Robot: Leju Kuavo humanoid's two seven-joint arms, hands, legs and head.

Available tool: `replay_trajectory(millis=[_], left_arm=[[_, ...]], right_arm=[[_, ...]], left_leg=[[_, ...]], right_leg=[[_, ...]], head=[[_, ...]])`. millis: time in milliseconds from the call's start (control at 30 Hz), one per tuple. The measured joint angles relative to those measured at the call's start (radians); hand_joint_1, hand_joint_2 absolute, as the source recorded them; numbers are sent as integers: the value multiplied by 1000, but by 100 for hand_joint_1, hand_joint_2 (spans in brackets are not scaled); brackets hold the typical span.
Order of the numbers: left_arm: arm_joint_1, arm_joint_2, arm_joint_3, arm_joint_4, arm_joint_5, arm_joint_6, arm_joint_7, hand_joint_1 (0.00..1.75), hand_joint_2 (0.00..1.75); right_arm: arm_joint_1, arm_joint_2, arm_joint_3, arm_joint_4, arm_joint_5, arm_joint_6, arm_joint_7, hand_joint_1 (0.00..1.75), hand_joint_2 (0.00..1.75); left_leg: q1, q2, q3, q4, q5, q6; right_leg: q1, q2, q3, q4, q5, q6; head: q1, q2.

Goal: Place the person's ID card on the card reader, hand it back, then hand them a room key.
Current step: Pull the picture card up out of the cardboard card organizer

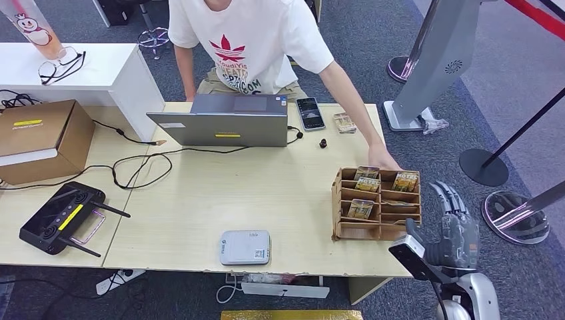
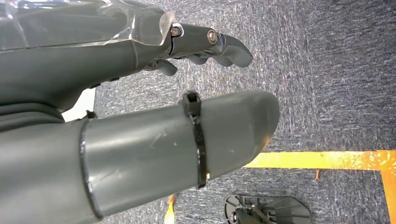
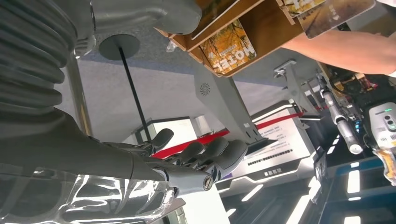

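Observation:
A white card reader (image 1: 245,247) lies flat near the table's front edge. A wooden card holder (image 1: 346,200) at the table's right end holds several room key cards (image 1: 360,209). The person's hand (image 1: 384,160) rests at the holder's far rim. My right hand (image 1: 453,230) is raised just right of the holder, past the table's edge, fingers apart and holding nothing. The right wrist view has this hand (image 3: 187,158) with the holder (image 3: 266,28), a key card (image 3: 229,51) and the person's forearm (image 3: 341,49) beyond it. My left hand (image 2: 187,93) hangs over grey carpet, holding nothing.
A grey laptop (image 1: 226,120), a phone (image 1: 310,113) and a small stack of cards (image 1: 344,123) lie at the table's far side. A cardboard box (image 1: 40,137) and a black controller (image 1: 60,217) are on the left. Stanchion bases (image 1: 484,167) stand to the right.

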Motion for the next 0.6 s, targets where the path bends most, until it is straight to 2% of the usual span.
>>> replay_trajectory(millis=[233, 600], left_arm=[[0, 0, 0, 0, 0, 0, 0, 0, 0], [2, 1, 3, 0, 12, 0, -1, 0, 0]], right_arm=[[0, 4, -1, 17, -1, 1, 0, 59, 175], [-26, 10, 2, 72, -3, 15, -6, 67, 175]], left_leg=[[0, 0, 0, 0, 0, 0], [0, 0, 0, 0, 0, 0]], right_leg=[[0, 0, 0, 0, 0, 0], [0, 0, 0, 0, 0, 0]], head=[[0, 0], [0, 0]])
